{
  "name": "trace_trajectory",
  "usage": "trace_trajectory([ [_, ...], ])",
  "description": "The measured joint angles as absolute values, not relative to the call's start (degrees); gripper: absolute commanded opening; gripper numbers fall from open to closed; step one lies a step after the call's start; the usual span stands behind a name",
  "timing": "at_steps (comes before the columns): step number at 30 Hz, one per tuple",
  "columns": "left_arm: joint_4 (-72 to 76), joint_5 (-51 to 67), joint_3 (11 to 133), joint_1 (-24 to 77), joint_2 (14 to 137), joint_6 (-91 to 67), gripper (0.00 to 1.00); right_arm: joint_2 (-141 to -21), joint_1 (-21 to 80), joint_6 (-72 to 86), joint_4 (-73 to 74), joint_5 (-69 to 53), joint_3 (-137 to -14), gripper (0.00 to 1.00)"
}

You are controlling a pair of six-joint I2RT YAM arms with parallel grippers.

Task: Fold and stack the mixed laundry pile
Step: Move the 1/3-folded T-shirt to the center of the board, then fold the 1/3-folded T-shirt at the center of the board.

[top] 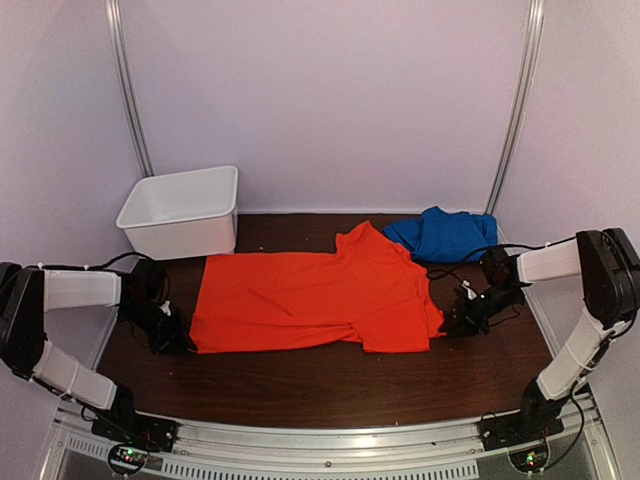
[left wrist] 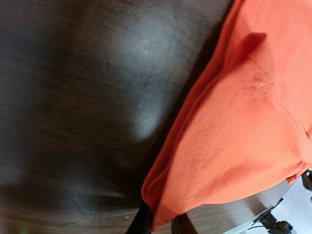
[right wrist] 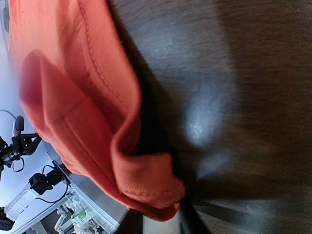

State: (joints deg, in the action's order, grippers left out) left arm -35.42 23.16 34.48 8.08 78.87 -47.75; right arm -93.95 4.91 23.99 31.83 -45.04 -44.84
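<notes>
Lab test booth: white panel walls (top: 330, 100), aluminium rails (top: 128, 90).

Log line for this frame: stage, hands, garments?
stage: orange T-shirt spread out | left hand: pinching near-left corner | right hand: pinching near-right corner | blue garment: bunched, far right

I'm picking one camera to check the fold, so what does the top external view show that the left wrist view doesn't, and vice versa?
Only the top external view shows the white rectangular plastic bin, the royal-blue cloth garment, the right gripper and the whole bright orange-red short-sleeved cloth T-shirt spread out. Only the left wrist view shows, close up, the shirt's stitched edge caught between the fingers of the left gripper. Both show the T-shirt on the dark wooden table.
</notes>
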Motion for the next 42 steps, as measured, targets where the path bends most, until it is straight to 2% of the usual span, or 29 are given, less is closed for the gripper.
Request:
trace_trajectory([
  [1, -35.4, 23.0, 34.5, 8.1, 79.0, -47.9, 0.01, -94.2, 4.9, 23.5, 31.9, -44.7, -44.8, 0.0],
  [17, -46.8, 18.3, 37.2, 8.1, 74.8, -47.9, 0.0, -88.1, 5.2, 21.9, 43.4, -37.0, -45.3, 0.0],
  [18, -47.0, 18.3, 37.2, 8.1, 75.0, -47.8, 0.09, -88.2, 5.2, 21.8, 43.5, -37.0, -45.2, 0.07],
  [20, -47.0, 18.5, 37.2, 8.1, 75.7, -47.2, 0.32, -88.5, 5.2, 21.5, 43.6, -37.4, -45.2, 0.32],
  [21, -47.1, 18.7, 37.3, 8.1, 76.0, -46.6, 0.44, -88.7, 5.2, 21.4, 43.8, -37.5, -45.4, 0.4],
  [23, -47.9, 18.2, 38.0, 8.1, 76.1, -45.3, 0.54, -88.8, 5.2, 21.1, 44.6, -37.5, -45.7, 0.5],
  [24, -48.4, 18.1, 38.5, 8.1, 75.7, -44.7, 0.55, -88.6, 5.2, 20.5, 45.6, -37.4, -46.2, 0.52],
  [29, -50.2, 18.0, 44.4, 9.1, 69.3, -42.0, 0.48, -81.5, 5.5, 19.5, 50.0, -37.9, -47.3, 0.52],
  [33, -42.2, 21.6, 47.6, 17.8, 67.6, -41.9, 0.42, -75.0, 8.6, 21.6, 50.0, -40.9, -46.7, 0.48],
  [37, -32.8, 25.8, 51.2, 29.5, 76.2, -42.8, 0.38, -74.7, 12.7, 25.2, 46.8, -43.8, -44.1, 0.48],
  [42, -25.6, 28.4, 64.6, 42.2, 94.7, -40.5, 0.29, -75.4, 15.0, 27.8, 42.4, -44.5, -40.0, 0.47],
])
